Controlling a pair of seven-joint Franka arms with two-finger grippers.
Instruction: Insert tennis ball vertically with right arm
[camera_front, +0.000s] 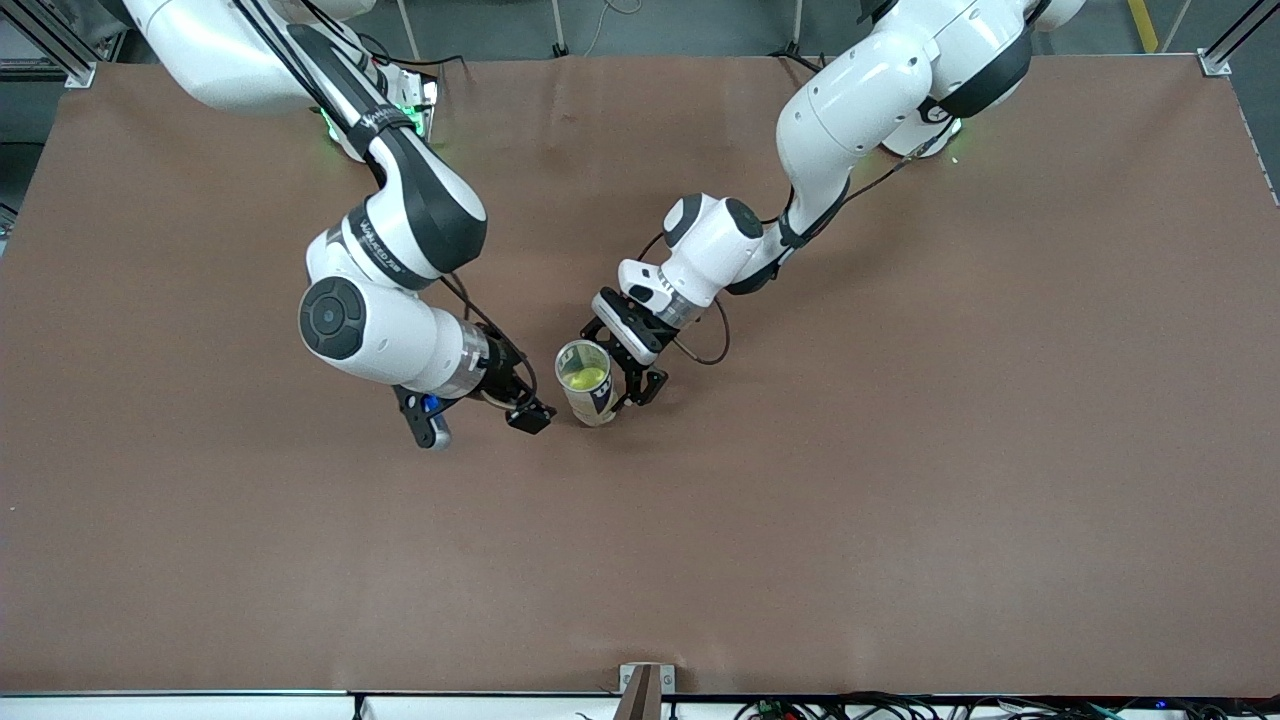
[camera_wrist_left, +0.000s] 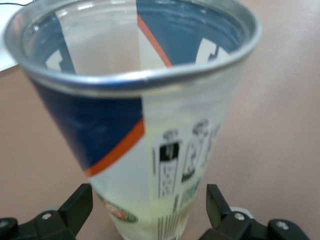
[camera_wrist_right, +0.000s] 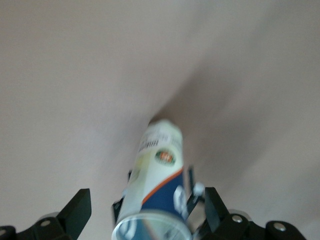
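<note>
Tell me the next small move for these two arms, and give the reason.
Probably draw the left gripper back from the clear plastic tennis-ball can with the metal rim. The yellow tennis ball already sits inside the upright can, the left fingers stand open on either side of it, and the open right gripper is moving beside it, high above the table.

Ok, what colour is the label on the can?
Blue and white with an orange stripe; the can shows it best in the left wrist view.
</note>
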